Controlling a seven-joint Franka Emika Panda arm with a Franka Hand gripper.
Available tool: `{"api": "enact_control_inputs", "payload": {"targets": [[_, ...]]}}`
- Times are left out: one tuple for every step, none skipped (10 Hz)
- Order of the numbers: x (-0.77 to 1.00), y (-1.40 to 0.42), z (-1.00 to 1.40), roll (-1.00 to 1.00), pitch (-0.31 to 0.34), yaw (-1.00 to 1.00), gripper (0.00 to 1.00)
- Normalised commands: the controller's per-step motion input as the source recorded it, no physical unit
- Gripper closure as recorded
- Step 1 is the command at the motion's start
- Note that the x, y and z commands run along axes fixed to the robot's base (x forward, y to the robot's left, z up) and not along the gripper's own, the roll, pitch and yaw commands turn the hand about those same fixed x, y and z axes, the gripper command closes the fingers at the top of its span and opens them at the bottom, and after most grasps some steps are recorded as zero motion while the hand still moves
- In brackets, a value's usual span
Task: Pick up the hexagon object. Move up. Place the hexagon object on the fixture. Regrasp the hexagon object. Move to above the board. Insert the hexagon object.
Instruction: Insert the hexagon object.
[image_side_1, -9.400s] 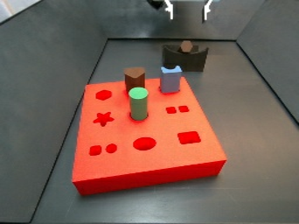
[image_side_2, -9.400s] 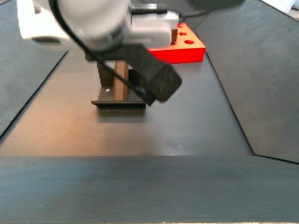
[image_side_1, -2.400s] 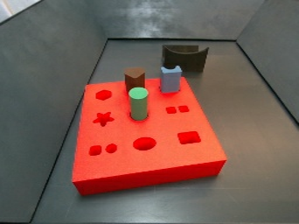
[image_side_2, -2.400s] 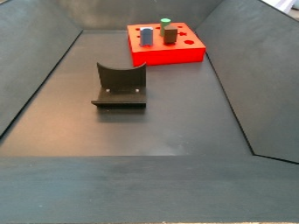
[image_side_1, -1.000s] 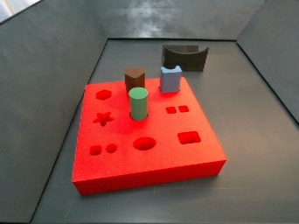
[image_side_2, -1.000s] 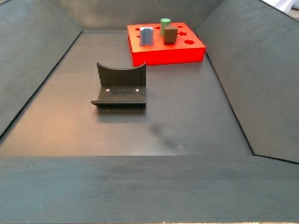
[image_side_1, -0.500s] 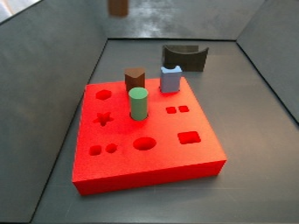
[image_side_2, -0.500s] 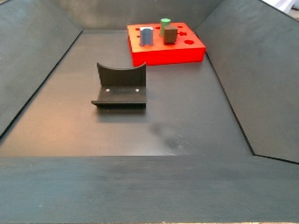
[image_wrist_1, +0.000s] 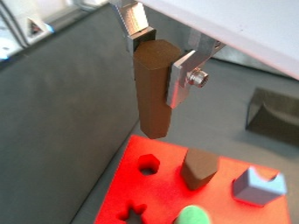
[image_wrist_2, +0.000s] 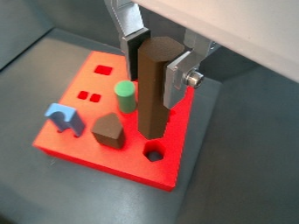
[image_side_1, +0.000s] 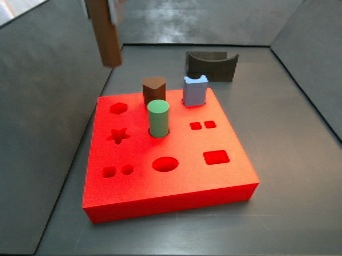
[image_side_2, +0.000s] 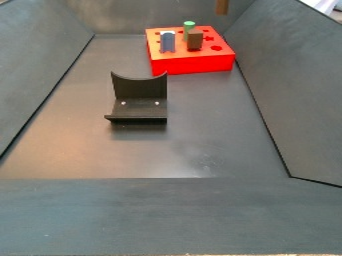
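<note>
My gripper (image_wrist_1: 156, 52) is shut on the hexagon object (image_wrist_1: 152, 92), a dark-brown prism that hangs upright between the silver fingers (image_wrist_1: 184, 79). Both wrist views show the hold (image_wrist_2: 152, 57). The peg (image_wrist_2: 155, 87) hangs above the red board (image_wrist_2: 82, 87), with the hexagon cut-out (image_wrist_2: 153, 155) close below its lower end. In a side view the peg (image_side_1: 102, 30) hangs above the board's (image_side_1: 187, 185) far left edge; the gripper's fingertips show at the top edge. The fixture (image_side_1: 211, 66) stands empty behind the board and also shows in a side view (image_side_2: 136, 98).
A green cylinder (image_side_1: 158, 117), a wider brown five-sided peg (image_side_1: 154, 90) and a blue piece (image_side_1: 195, 90) stand in the board. Sloped grey walls enclose the floor. In a side view the board (image_side_2: 190, 62) lies at the far end.
The peg has come down into the side view at the upper left, lower than half a second ago. Several seconds ago it lay slanted on the fixture.
</note>
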Motion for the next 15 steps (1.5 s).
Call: {"api": "enact_control_inputs", "payload": {"targets": [[0.07, 0.16, -0.26, -0.34, -0.153, -0.12, 1.0], [0.0, 0.0, -0.08, 0.04, 0.0, 0.0, 1.0], [0.15, 0.0, -0.22, -0.1, -0.031, 0.0, 1.0], [0.0, -0.03, -0.71, -0.04, -0.116, 0.0, 1.0], [0.0, -0.05, -1.0, 0.0, -0.093, -0.07, 1.0], [0.0, -0.01, -1.0, -0.02, -0.06, -0.1, 1.0], [0.0, 0.0, 0.0, -0.01, 0.0, 0.0, 1.0], [-0.06, -0.03, -0.78, -0.02, -0.136, 0.0, 1.0], [-0.21, -0.09, -1.0, 0.0, -0.124, 0.0, 1.0], [-0.11, -0.11, -0.98, 0.0, -0.157, -0.01, 1.0], [0.0, 0.0, 0.0, -0.01, 0.0, 0.0, 1.0], [0.0, 0.0, -0.35, 0.0, -0.067, 0.0, 1.0], [0.0, 0.0, -0.8, 0.0, -0.067, 0.0, 1.0], [0.31, 0.05, -0.76, -0.02, 0.0, 0.0, 1.0], [0.55, 0.37, -0.57, -0.06, 0.09, 0.0, 1.0]]}}
